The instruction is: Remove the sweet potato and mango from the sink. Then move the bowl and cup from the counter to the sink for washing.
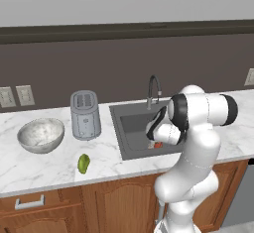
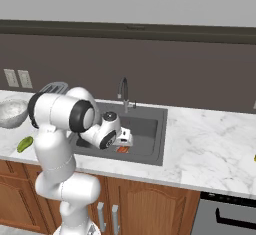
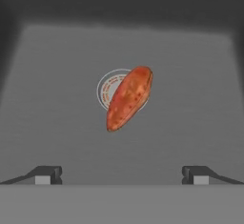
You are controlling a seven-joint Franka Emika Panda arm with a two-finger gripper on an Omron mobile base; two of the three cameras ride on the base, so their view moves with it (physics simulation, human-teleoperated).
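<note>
On the desk (image 1: 49, 165) from the left: the bowl (image 1: 41, 135), then the mango (image 1: 84, 163) near the front edge, the toaster (image 1: 85, 114) behind it, then the sink (image 1: 130, 128) with its faucet (image 1: 154, 90). The pincer (image 3: 121, 174) hangs over the basin, jaws spread wide and grasping nothing — the sweet potato (image 3: 128, 97) lies on the sink floor below, partly over the drain (image 3: 109, 88).

The arm (image 1: 191, 157) consists of glossy white, rounded segments with smooth housings. Black bands separate the segments at the joints. The wrist housing carries a black section with a round cap. Two small dark finger tips (image 3: 47, 174) have pale grey square pads.
</note>
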